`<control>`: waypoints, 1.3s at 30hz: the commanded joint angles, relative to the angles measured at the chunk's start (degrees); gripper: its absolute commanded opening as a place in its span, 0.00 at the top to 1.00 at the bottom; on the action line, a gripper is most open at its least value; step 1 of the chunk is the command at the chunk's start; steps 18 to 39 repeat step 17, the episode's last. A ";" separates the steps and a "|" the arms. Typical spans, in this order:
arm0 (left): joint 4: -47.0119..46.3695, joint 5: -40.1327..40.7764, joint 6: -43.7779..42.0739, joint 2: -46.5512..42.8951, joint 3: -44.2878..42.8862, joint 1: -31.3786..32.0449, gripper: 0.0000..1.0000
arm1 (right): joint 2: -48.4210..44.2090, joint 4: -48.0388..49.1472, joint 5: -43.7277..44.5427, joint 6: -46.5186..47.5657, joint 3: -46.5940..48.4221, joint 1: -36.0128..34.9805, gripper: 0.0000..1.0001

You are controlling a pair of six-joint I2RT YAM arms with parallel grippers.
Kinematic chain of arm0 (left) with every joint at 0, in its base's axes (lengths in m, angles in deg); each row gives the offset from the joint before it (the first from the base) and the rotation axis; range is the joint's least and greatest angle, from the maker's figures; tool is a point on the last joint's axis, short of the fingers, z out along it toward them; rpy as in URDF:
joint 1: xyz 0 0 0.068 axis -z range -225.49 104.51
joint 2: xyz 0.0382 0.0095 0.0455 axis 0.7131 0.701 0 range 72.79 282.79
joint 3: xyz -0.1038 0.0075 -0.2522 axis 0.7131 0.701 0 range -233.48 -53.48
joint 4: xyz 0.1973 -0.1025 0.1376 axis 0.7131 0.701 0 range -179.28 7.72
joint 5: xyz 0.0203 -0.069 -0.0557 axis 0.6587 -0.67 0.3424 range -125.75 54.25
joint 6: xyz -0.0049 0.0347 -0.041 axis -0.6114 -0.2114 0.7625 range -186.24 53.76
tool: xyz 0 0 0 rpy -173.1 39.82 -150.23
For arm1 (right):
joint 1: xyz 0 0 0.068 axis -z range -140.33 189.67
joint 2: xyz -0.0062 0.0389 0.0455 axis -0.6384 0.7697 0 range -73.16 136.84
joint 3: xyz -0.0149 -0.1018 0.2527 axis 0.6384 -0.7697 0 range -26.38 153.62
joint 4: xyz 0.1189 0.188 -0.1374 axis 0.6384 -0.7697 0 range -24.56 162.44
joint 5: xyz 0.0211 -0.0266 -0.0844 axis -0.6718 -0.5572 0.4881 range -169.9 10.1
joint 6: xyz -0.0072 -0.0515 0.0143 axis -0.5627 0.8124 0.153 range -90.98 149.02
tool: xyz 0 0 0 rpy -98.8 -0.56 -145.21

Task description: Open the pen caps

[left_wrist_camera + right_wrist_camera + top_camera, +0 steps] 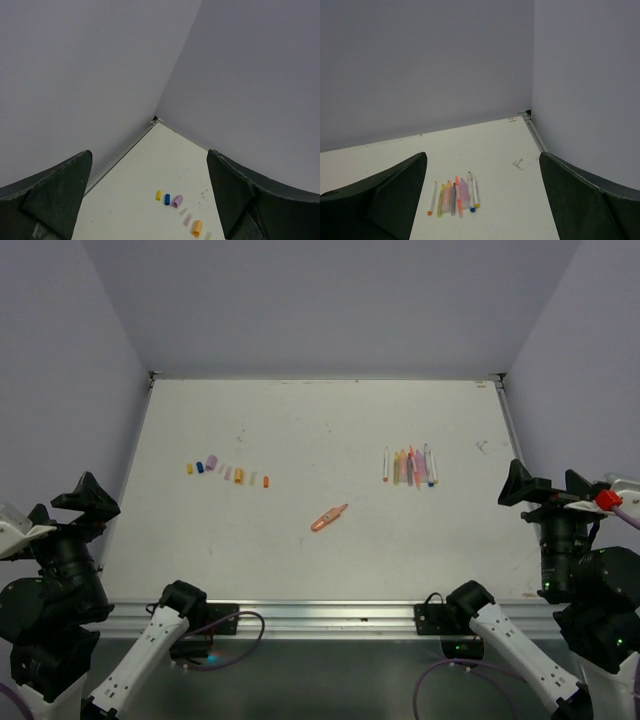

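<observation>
A row of several loose pen caps (226,471) lies at the table's left: yellow (158,195), blue (167,198), lilac (177,201), pale pink (188,219), orange (196,228). Several pens (410,466) lie side by side at the right, also in the right wrist view (454,197). One salmon-orange pen (329,517) lies alone and slanted mid-table. My left gripper (68,502) is open and empty, raised off the table's left edge (149,155). My right gripper (547,486) is open and empty, raised off the right edge (483,155).
Purple walls close the white table (320,420) on three sides. A metal rail (320,615) runs along the near edge with both arm bases. A small tape mark (482,447) sits near the far right, also in the right wrist view (520,164).
</observation>
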 commanded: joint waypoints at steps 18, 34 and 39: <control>-5.43 5.01 1.11 -1.84 2.30 2.86 0.00 | 0.51 4.00 -1.83 3.07 -1.58 -0.11 0.01; -5.43 5.01 1.11 -1.84 2.30 2.86 0.00 | 0.51 4.00 -1.83 3.07 -1.58 -0.11 0.01; -5.43 5.01 1.11 -1.84 2.30 2.86 0.00 | 0.51 4.00 -1.83 3.07 -1.58 -0.11 0.01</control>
